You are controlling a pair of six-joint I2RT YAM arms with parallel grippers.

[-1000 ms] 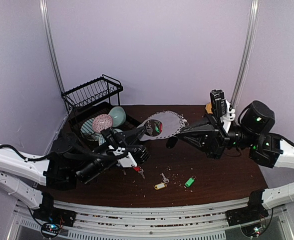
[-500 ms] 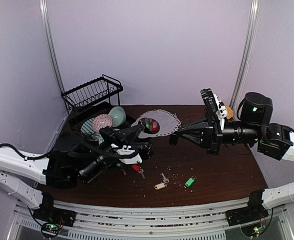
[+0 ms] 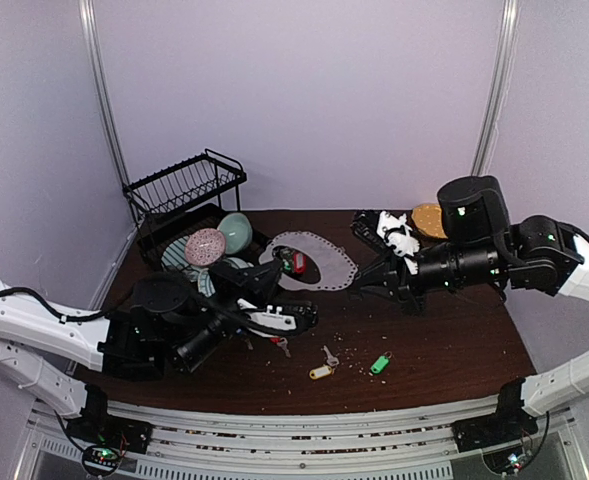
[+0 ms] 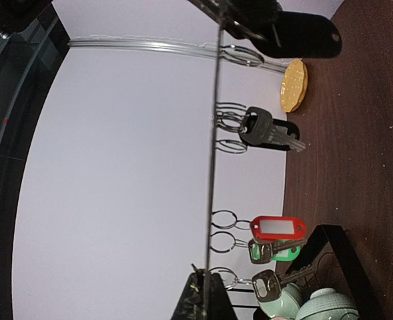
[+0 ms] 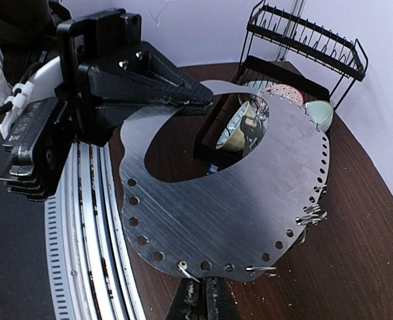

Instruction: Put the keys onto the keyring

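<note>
The keyring is a flat silver oval plate with holes along its rim, held above the table between both arms. My left gripper is shut on its left edge. In the left wrist view the ring shows edge-on, with keys hanging from it: a red tag, a green tag and a black tag. My right gripper is shut on a black-tagged key at the ring's near rim. Loose keys lie on the table: red, yellow, green.
A black dish rack with bowls stands at the back left. A round yellow-orange plate lies at the back right. Crumbs are scattered over the brown table.
The keyring has tipped from nearly upright to flatter and come lower. My right wrist has turned and drawn in; my left gripper has dropped lower. The left still holds the ring, the right a black-tagged key.
</note>
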